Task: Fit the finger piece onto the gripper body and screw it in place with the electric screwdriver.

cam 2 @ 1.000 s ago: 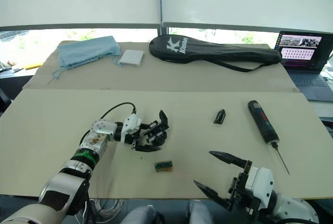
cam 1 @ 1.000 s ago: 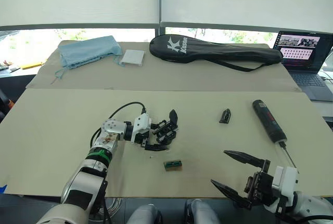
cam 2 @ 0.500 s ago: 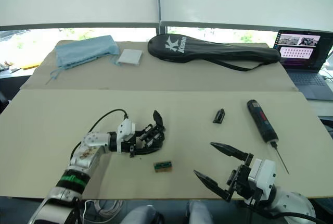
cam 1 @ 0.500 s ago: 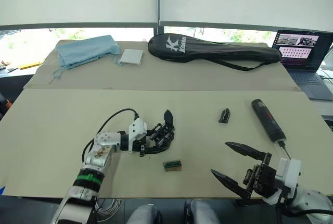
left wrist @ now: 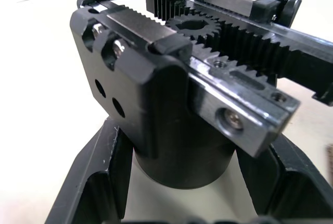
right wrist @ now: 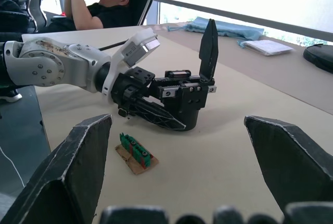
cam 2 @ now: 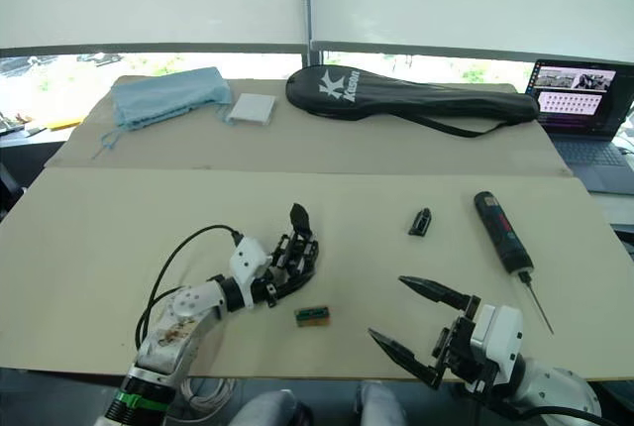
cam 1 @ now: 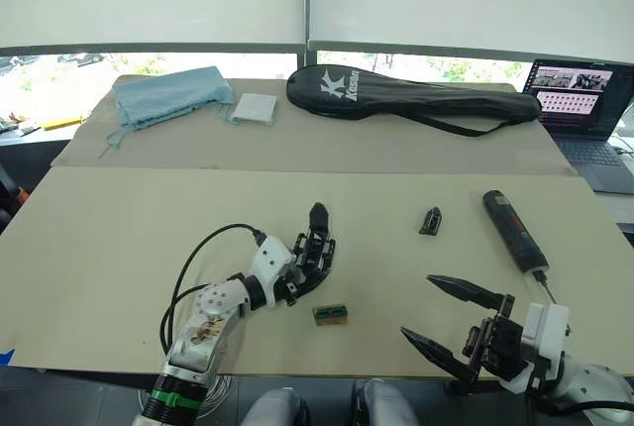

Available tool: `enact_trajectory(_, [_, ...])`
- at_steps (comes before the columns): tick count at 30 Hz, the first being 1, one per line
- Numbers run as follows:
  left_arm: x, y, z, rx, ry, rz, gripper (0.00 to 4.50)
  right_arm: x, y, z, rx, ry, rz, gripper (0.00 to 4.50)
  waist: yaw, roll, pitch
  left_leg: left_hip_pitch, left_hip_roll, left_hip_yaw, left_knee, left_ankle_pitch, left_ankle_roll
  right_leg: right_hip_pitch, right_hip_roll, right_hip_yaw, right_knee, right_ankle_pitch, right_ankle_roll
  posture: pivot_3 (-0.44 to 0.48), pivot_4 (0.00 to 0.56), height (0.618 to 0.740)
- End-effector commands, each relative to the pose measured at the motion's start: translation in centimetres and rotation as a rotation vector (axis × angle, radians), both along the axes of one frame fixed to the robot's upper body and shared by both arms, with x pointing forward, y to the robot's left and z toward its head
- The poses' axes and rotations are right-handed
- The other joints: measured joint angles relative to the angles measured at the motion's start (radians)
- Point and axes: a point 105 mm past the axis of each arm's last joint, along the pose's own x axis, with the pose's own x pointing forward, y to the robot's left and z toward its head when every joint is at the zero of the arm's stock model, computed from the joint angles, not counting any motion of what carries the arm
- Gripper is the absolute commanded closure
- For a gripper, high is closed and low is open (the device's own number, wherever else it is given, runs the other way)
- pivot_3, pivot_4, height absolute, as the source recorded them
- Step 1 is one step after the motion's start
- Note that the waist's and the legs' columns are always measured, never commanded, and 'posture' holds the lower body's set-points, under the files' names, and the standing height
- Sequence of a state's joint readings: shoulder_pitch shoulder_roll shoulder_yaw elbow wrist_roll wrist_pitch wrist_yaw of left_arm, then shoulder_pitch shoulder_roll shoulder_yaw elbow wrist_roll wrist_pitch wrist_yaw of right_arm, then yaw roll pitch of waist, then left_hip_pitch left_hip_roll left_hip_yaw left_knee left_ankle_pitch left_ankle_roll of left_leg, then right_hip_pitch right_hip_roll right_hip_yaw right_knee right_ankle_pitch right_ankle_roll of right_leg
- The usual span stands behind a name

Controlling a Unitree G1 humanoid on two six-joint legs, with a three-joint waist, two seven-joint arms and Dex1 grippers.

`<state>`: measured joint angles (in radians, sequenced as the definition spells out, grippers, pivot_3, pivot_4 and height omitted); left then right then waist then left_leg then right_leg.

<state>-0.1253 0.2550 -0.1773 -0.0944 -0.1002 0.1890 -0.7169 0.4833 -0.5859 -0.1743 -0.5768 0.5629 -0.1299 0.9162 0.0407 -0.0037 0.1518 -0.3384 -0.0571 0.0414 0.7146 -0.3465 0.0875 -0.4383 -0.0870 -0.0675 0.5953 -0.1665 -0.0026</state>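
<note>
Since a second ago your left tool (cam 1: 309,260) has turned in place, clamped on the gripper body (right wrist: 179,104) resting on the desk (cam 1: 99,238). Your right tool (cam 1: 454,317) hangs spread wide and empty. Fitting hasn't started, so next reach for the finger piece (cam 1: 429,220) lying beside the electric screwdriver (cam 1: 511,230).

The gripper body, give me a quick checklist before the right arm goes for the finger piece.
1. Left gripper closed around the gripper body: ok.
2. Gripper body resting on the table: ok.
3. Right gripper open and holding nothing: ok.
4. Finger piece lying free on the table, nothing on top of it: ok.
5. Electric screwdriver lying apart from the finger piece: ok.
6. Screws ready in the small green box: cannot tell.
</note>
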Motion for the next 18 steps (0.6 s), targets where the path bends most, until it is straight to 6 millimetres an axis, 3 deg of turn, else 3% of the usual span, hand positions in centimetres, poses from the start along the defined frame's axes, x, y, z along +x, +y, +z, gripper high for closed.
enact_trajectory(1, [-0.3, -1.1, 1.6, -0.034, -0.091, -0.022, 2.18, -0.3, 0.4, 1.0, 0.001, -0.026, 0.031, 0.00, 0.000, 0.000, 0.000, 0.000, 0.000, 0.000, 0.000, 0.000, 0.000, 0.000, 0.000, 0.000, 0.000, 0.000, 0.000, 0.000, 0.150, 0.740])
enact_trajectory(15, [-0.1, -0.7, -0.4, -0.022, 0.011, -0.017, 2.18, -0.1, 0.2, 1.0, -0.007, -0.030, 0.036, 0.00, 0.003, 0.001, -0.001, 0.001, 0.000, 0.000, 0.000, 0.000, 0.000, 0.001, -0.001, 0.000, 0.000, 0.000, 0.000, 0.000, 0.150, 0.740])
enact_trajectory(18, [-0.6, -0.6, -0.4, -0.041, 0.062, -0.052, 0.82, 0.0, 0.2, 1.1, 0.000, -0.033, 0.037, 0.00, 0.002, 0.001, -0.001, 0.001, 0.000, 0.000, 0.000, 0.000, 0.000, 0.001, -0.001, 0.000, 0.000, 0.000, 0.000, 0.000, 0.150, 0.740])
